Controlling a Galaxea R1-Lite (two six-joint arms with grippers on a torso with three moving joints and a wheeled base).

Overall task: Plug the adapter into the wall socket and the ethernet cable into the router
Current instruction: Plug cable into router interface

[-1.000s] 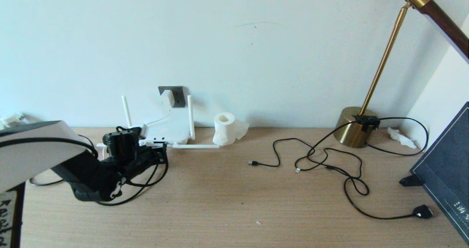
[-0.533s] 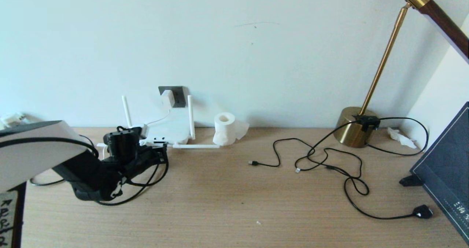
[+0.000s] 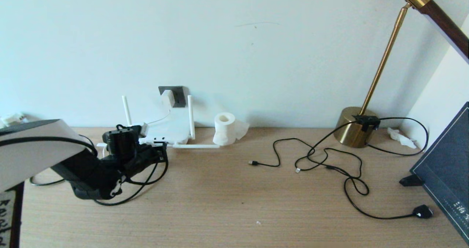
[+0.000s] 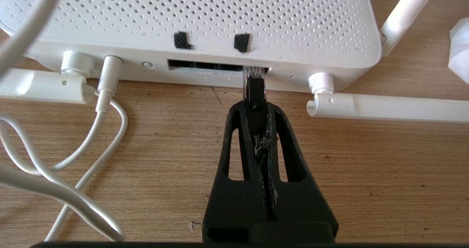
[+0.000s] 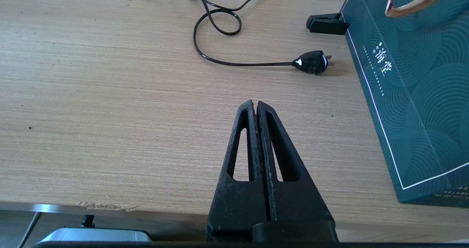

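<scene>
Two claws are showing, and only the left claw (image 4: 256,107) is working: it is clenching the black plug of the ethernet cable (image 4: 255,90), whose clear tip is sitting at the mouth of the dark port slot just ahead of the fingertips, on the near edge of the router (image 4: 205,24). Whether the plug is fully seated cannot be told. Beside that claw, a white cord (image 4: 104,105) is entering the router's same edge, and two antennas are lying flat on the bench (image 3: 227,204) to either side. Beyond the router, higher on the wall, the adapter (image 3: 167,97) is sitting against the wall socket (image 3: 177,95). Well apart, the right claw (image 5: 256,107) is hanging pressed together and empty above the bench edge, with a black lamp plug (image 5: 311,62) lying ahead of it and a dark teal bag (image 5: 410,94) standing beside it.
</scene>
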